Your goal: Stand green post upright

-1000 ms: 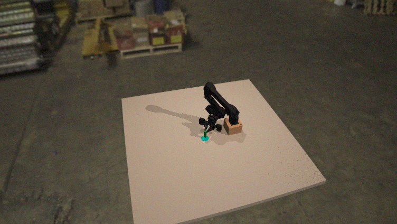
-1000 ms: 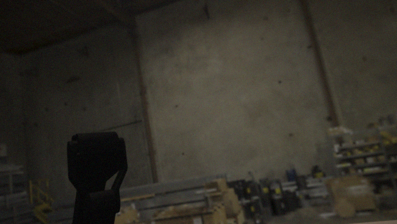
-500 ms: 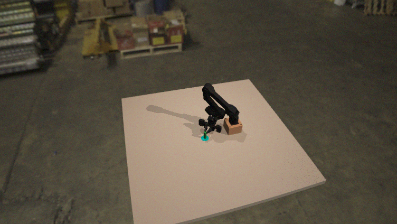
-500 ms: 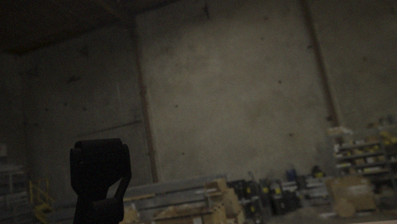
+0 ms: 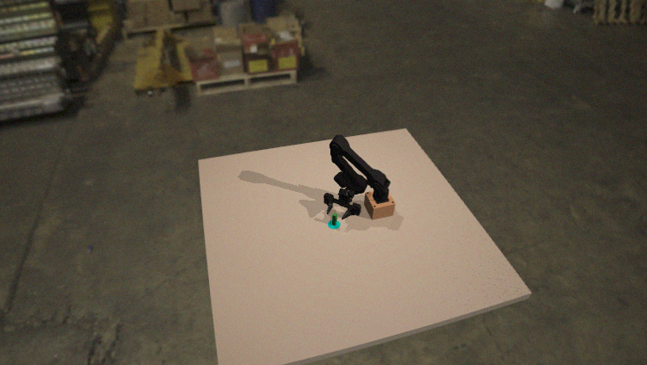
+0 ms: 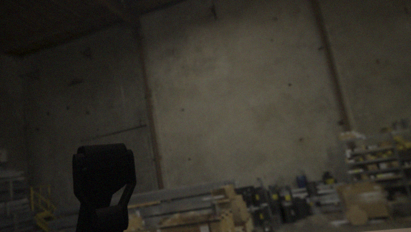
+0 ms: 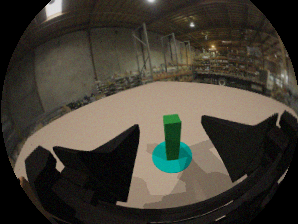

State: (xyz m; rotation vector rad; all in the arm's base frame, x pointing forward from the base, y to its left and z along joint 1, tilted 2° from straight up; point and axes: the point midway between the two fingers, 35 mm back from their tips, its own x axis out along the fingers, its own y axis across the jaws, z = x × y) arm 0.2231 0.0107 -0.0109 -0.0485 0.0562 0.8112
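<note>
The green post stands upright on the cyan circle. Its foot is inside the circle, near the middle, with cyan showing around it. My gripper is open. Its fingers are wide apart, one on each side of the post in the wrist view, with a gap to it on both sides. In the top view the gripper is on the robot-base side of the post. The exterior view shows neither the post, the circle nor the gripper's fingers.
The arm's orange-brown base block stands to the right of the gripper in the top view. The pale table top carries the arm's shadows. The exterior view shows a dark part of the arm before the warehouse wall.
</note>
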